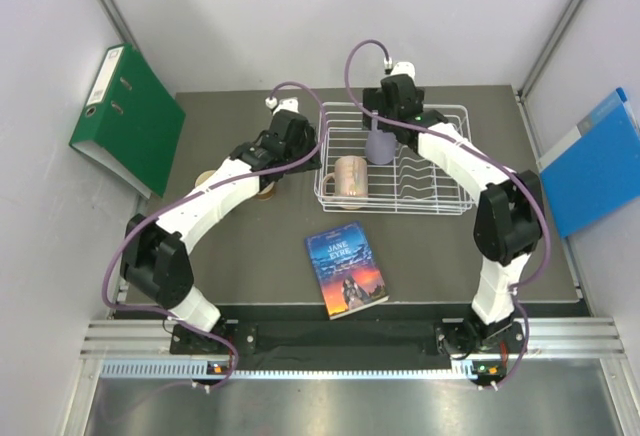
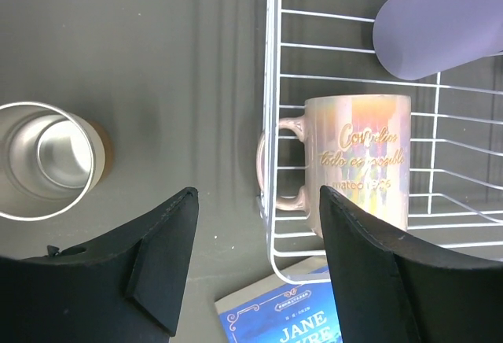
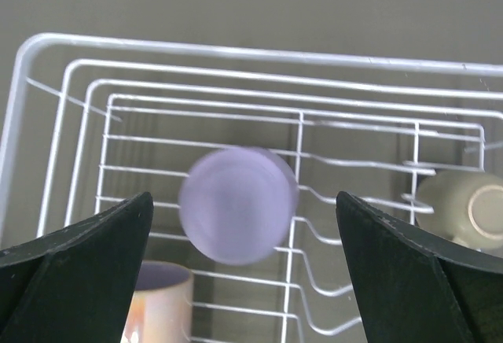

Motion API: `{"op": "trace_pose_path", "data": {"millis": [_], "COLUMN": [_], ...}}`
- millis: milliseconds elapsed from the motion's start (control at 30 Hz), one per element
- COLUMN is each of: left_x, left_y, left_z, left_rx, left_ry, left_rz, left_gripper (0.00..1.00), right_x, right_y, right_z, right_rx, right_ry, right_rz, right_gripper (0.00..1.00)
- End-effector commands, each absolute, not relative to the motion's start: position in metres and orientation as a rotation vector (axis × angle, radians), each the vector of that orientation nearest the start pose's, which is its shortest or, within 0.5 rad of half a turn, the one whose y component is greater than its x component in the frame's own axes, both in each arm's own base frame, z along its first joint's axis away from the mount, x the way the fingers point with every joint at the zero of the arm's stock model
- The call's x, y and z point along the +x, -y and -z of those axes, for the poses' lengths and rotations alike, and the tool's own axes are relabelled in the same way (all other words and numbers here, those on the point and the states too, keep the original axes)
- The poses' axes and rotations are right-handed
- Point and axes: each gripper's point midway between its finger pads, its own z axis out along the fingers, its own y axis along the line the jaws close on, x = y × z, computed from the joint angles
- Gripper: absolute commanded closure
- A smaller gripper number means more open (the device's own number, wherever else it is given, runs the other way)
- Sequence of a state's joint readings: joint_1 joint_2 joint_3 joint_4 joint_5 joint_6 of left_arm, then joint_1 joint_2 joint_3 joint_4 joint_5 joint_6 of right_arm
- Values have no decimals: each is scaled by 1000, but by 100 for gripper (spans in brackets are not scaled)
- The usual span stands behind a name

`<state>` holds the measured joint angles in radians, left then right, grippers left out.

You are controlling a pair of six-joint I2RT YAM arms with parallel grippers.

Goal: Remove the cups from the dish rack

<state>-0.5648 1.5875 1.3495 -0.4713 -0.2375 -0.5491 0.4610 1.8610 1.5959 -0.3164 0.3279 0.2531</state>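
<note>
Hovering over the lilac tumbler (image 1: 379,144) at the dish rack's (image 3: 236,48) eleven o'clock, right gripper (image 3: 244,201) jaws gape empty; next, lower and clench; left gripper (image 2: 259,201) jaws likewise released.

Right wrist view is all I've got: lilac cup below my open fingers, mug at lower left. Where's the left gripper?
Observer: The left gripper hangs open and empty by the left rim of the rack.
Operator: Which way does that mug's handle face?
Observer: The mug has its handle pointing left, toward that gripper.
Operator: Is anything set down outside?
Observer: A cup stands upright on the table, left of the rack.
</note>
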Motion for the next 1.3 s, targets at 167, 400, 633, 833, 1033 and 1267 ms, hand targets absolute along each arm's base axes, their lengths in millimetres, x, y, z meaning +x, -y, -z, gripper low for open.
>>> {"op": "trace_pose_path", "data": {"millis": [167, 400, 633, 833, 1033, 1267], "left_x": [384, 385, 386, 386, 385, 389], "left_y": [216, 215, 215, 213, 214, 208], "left_z": [-203, -197, -197, -198, -199, -216], "left_rx": [-98, -86, -76, -88, -99, -122], "left_ry": [-2219, -2229, -2227, -2221, -2219, -2175], "left_rz": [320, 302, 301, 295, 307, 290], "left_gripper": [32, 32, 32, 32, 32, 32], "right_x": [521, 525, 523, 516, 510, 499], "right_y": [-210, -213, -214, -212, -209, -215], "right_z": [-193, -169, -166, -167, -185, -248], "right_rx": [-32, -20, -12, -3, 3, 1], "right_ry": [-2092, -2138, -2151, -2157, -2131, -2032], "right_rz": [-38, -33, -36, -45, -59, -158], "right_gripper": [0, 1, 13, 56, 100, 100]}}
